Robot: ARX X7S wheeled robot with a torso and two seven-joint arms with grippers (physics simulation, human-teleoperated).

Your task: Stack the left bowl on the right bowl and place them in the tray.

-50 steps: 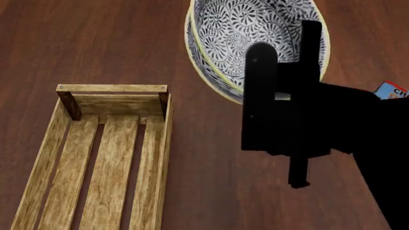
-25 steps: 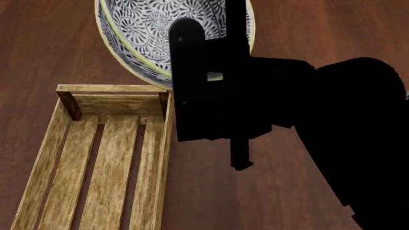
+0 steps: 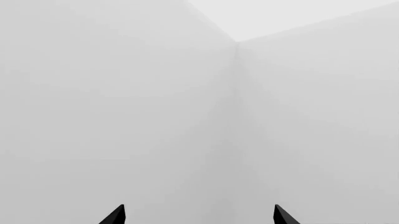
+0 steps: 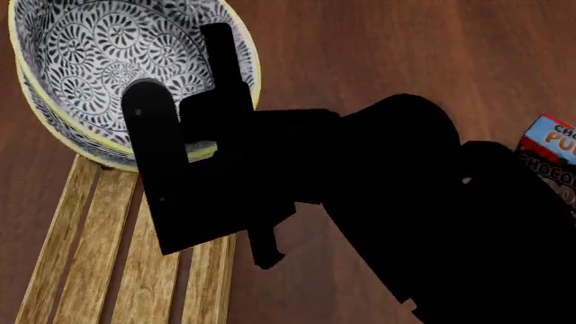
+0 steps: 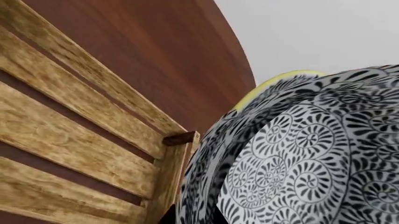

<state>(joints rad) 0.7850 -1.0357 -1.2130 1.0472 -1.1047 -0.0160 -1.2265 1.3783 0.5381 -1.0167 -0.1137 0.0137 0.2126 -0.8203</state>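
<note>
While the two patterned bowls (image 4: 99, 61) sit nested as one stack, they hang off the table (image 4: 396, 47) in the right gripper (image 4: 185, 125), above the far end of the tray (image 4: 108, 250).

Item: bowl stack. Black-and-white floral print, yellow rims. Judged rigid and glazed, so likely slippery at the wall and apt to chip if dropped or knocked against wood. Two nested bowls probably weigh enough to tip about a one-sided rim grip. The near rim, where both walls overlap, looks the sensible place to hold, since pinching there keeps the pair together.

Item: tray. Light-wood slatted crate with darker corner posts, lying toward the table's left edge and running to its near edge. The right wrist view shows one corner post (image 5: 181, 138) just beside the stack's underside (image 5: 299, 172); whether they touch cannot be told.

Item: right gripper. Jaws closed narrowly over the near rim, one finger (image 4: 220, 64) inside the upper bowl, the other (image 4: 148, 145) outside the wall. It grips both bowls by that rim.

Item: left gripper (image 3: 199, 219). Seen only in the left wrist view, facing bare grey walls; two dark tips (image 3: 116, 215) stand well apart, jaws open and holding nothing.

Item: chocolate pudding box (image 4: 551, 156). Lies toward the table's right edge, partly behind the right arm, well apart from the tray.

Status, as judged: stacking done; lowering into the tray not yet done.
</note>
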